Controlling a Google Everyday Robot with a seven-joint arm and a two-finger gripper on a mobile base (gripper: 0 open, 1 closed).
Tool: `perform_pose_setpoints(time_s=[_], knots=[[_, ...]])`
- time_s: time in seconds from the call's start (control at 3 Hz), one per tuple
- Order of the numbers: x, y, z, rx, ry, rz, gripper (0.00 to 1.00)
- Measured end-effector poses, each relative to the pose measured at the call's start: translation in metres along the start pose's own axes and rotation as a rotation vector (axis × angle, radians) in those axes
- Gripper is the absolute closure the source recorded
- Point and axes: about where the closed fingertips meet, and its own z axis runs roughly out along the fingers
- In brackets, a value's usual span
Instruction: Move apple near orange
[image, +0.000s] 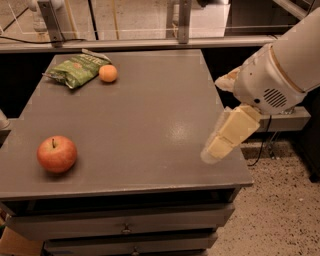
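Note:
The red apple (57, 154) with yellowish patches and a short stem sits on the grey table (150, 115) near its front left corner. The small orange (108, 73) sits at the back left, touching the right end of a green snack bag. My gripper (226, 134) hangs on the white arm over the table's right edge near the front corner, far from both fruits, and holds nothing that I can see.
A green snack bag (77, 69) lies at the back left next to the orange. A rail with metal posts (184, 22) runs behind the table. Drawers (125, 227) sit under the tabletop. Speckled floor lies to the right.

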Motion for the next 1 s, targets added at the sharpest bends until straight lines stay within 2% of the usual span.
perform_pose_setpoints(time_s=[1.0], knots=[[-0.088, 0.057, 0.057, -0.114, -0.256, -0.043, 0.0]])
